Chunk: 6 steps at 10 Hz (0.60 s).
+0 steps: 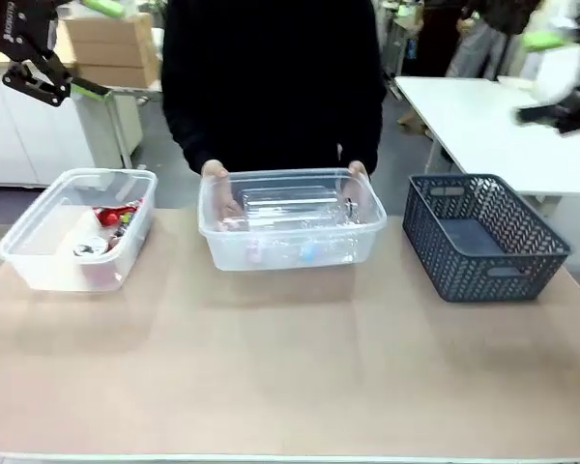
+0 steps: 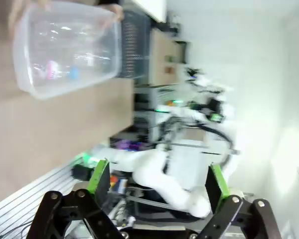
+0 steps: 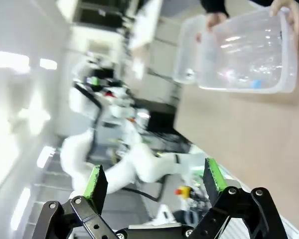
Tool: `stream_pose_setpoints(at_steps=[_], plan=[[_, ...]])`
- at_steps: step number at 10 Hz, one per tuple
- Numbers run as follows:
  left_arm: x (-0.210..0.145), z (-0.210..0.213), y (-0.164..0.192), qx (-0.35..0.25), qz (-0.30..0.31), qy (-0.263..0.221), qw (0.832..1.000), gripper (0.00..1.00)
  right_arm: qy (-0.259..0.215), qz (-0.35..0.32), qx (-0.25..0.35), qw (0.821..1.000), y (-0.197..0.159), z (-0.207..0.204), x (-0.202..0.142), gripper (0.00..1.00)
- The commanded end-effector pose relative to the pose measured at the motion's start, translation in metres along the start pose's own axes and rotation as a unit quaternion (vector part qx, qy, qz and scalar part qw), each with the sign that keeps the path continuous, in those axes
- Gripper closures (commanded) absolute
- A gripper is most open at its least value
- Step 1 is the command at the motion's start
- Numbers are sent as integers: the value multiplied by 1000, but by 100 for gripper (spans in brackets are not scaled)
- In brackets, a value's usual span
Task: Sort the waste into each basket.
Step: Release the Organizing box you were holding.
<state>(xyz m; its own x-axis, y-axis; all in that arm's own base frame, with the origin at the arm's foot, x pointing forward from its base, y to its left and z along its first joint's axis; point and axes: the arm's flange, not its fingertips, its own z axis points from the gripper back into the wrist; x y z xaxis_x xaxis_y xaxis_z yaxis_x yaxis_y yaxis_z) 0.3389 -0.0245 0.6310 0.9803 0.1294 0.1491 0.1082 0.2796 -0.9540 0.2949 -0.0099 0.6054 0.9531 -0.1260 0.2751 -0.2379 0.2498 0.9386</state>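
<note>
Tubs (image 1: pixel 292 220) far from raised fingers (image 2: pixel 98 175)

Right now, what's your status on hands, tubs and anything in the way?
Both hands open, raised, holding nothing: left hand, right hand. Red cans in left clear plastic tub; bottles in middle clear tub. Person's hands gripping middle tub.

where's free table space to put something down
The whole near half of the table, in front of the three containers, is bare. Narrow gaps separate the left tub, middle tub and grey basket. The person's hands crowd the middle tub's far side.
</note>
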Motion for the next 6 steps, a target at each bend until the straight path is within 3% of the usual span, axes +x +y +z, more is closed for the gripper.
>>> stream_pose_setpoints(at_steps=[1,3,4,6], plan=[[-11,21,56,-80,36,-33,996,0,-80,-51,26,995,-40,35,-17,0],[-20,33,85,-63,43,-44,996,0,-137,-89,-6,987,-58,48,-20,0],[-20,43,51,-77,30,-34,996,0,-76,-50,24,996,-40,52,-25,0],[-20,43,51,-77,30,-34,996,0,-76,-50,24,996,-40,52,-25,0]])
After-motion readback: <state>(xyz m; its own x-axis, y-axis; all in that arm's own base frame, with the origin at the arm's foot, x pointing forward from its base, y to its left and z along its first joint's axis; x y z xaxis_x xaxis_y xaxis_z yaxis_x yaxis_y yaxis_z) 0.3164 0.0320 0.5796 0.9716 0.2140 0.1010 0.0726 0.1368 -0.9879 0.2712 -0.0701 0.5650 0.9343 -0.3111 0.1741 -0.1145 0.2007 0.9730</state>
